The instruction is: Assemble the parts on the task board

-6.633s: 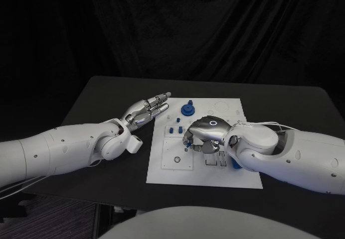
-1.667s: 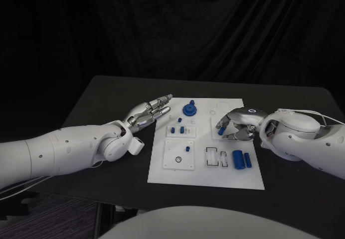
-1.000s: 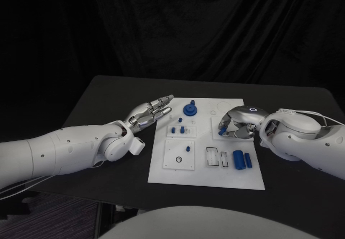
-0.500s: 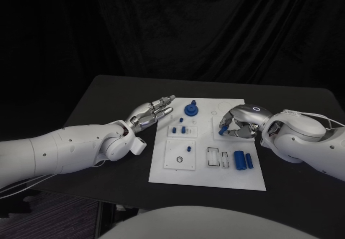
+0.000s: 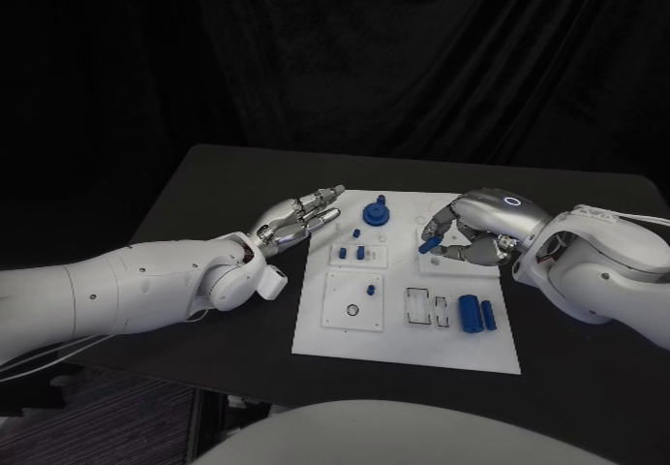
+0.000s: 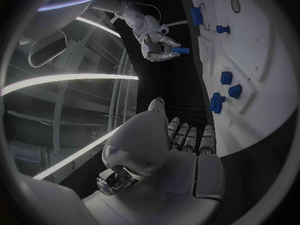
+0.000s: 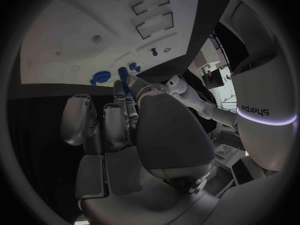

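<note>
I count one white board point(image 5: 405, 344) on one black table point(image 5: 209, 184), and two hands over it: the left hand point(image 5: 296, 221) and the right hand point(image 5: 474, 232). Of blue pieces I make out nine: one large knob point(image 5: 375, 210), two fat cylinders point(image 5: 468, 313) lying side by side, five small pegs point(image 5: 360, 253) on the board, and one blue peg point(image 5: 432, 242) pinched in the right hand. There is one black ring point(image 5: 352, 310) and two rectangular slots point(image 5: 417, 305).
</note>
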